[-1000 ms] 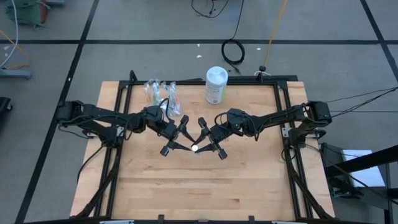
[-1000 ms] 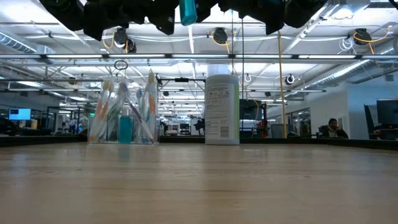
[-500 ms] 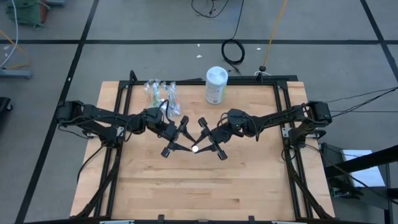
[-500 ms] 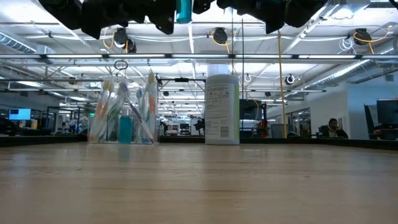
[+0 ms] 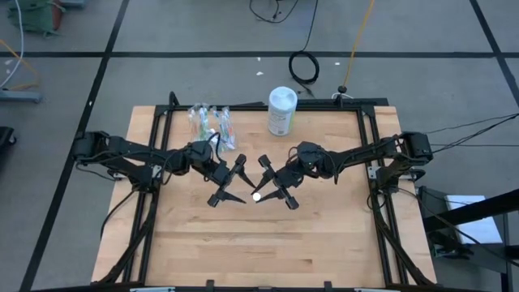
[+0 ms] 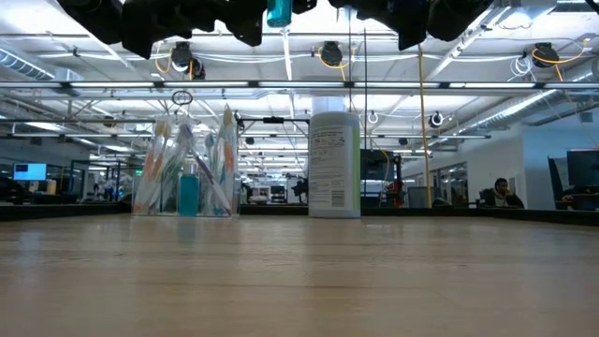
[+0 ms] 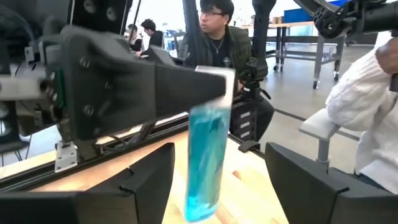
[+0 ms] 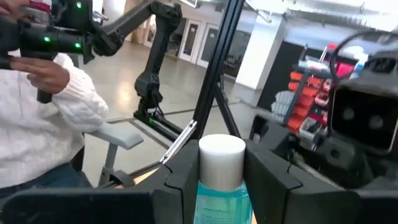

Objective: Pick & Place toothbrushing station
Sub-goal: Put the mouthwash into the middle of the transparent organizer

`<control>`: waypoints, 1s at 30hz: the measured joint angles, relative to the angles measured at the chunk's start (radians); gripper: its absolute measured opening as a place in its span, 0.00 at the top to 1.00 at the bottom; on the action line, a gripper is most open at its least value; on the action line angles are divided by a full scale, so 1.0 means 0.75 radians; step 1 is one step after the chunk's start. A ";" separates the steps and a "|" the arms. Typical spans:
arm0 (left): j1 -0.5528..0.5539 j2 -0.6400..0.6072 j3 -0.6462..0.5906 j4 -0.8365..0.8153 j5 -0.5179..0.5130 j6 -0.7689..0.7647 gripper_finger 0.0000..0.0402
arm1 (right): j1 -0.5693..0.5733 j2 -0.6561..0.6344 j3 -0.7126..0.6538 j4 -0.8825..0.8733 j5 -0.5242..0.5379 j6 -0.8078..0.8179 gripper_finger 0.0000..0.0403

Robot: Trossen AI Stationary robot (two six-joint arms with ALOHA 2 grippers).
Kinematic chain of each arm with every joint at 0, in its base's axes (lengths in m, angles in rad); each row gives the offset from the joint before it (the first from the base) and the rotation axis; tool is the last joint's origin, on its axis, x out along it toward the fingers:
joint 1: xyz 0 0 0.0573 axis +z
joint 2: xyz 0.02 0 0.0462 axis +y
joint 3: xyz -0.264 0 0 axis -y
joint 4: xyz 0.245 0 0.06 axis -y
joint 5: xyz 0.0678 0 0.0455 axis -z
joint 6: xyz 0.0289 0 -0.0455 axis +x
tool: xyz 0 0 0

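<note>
A small teal-blue tube with a white cap hangs in the air above the table's middle. My right gripper is shut on it. The tube also shows in the right wrist view and at the top of the low view. My left gripper is open just left of the tube. Its fingers stand on either side of the tube without touching it. The clear cup with several toothbrushes and a teal tube stands on its base at the table's far left. My right gripper pinches the tube between its two fingers near the cap end. The fingers come from the table's right, reaching in level. The tube is upright with its cap up, its teal body hanging below, lifted clear of the table.
A tall white canister with a pale green label stands at the far edge, right of the cup. Black rails run along the table's left and right sides. A person in a white sleeve and others show beyond the table.
My left gripper has opened wider. The tube has stayed with my right gripper and shows slightly higher in the low view.
</note>
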 joint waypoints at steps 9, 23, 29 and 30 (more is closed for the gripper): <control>0.006 0.008 0.000 0.008 -0.078 0.000 0.48 | 0.014 -0.001 0.000 0.067 0.047 0.082 0.75; -0.026 0.009 0.000 0.005 -0.139 0.012 0.36 | 0.099 -0.002 0.000 -0.023 0.296 -0.014 0.75; -0.027 -0.034 0.000 -0.081 -0.190 0.016 0.37 | 0.118 -0.040 -0.004 -0.053 0.376 0.042 0.75; -0.027 -0.053 0.000 -0.096 -0.222 0.029 0.37 | 0.118 -0.050 -0.016 -0.058 0.415 0.049 0.75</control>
